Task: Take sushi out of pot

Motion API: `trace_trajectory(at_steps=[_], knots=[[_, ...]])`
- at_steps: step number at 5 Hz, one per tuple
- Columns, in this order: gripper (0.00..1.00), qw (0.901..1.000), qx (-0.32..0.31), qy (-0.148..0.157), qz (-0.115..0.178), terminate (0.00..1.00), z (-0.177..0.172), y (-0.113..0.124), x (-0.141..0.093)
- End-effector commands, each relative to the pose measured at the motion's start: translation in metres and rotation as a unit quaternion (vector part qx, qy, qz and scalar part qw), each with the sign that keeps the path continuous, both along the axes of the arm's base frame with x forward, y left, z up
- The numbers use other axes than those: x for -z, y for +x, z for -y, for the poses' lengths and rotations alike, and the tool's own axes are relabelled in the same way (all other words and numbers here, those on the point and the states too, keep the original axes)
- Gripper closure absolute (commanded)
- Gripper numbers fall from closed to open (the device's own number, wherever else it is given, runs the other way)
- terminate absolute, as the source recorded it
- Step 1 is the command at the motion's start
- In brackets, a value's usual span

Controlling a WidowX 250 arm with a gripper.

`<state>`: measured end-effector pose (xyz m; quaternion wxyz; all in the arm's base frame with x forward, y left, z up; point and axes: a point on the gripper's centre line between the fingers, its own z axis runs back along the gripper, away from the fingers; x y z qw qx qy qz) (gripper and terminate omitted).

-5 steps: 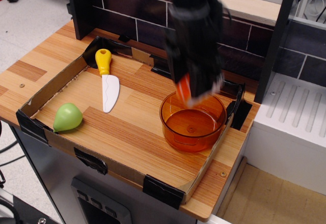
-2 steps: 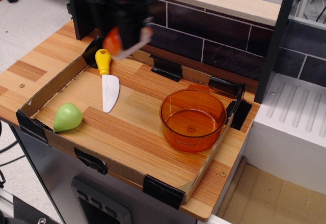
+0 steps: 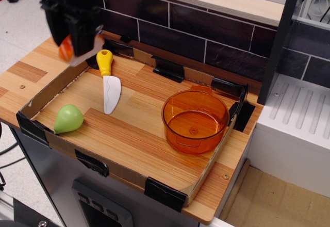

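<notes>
While atop wood table (image 3: 31, 75), cardboard tray (image 3: 49, 90)

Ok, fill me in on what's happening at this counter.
The arm's tool is gripping the sushi in the air over the far left edge of the cardboard tray, well away from the pot. The pot sits empty at the tray's right side. A yellow-handled toy knife and a green pear lie untouched on the tray. The sushi is not yet set down.
</notes>
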<state>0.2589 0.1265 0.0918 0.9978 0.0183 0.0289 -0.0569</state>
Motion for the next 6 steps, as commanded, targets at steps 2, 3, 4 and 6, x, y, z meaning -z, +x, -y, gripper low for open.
trace_trajectory(at_steps=[2,3,4,6], knots=[[1.0,0.9999,-0.004,0.005,-0.009,0.0,-0.027,0.006,0.028],[1.0,0.9996,-0.007,0.007,-0.028,0.0,-0.031,0.002,0.037],[1.0,0.9993,-0.019,0.007,-0.031,0.0,-0.033,0.001,0.041],[0.0,0.999,-0.028,0.009,-0.033,0.0,-0.032,0.002,0.035]])
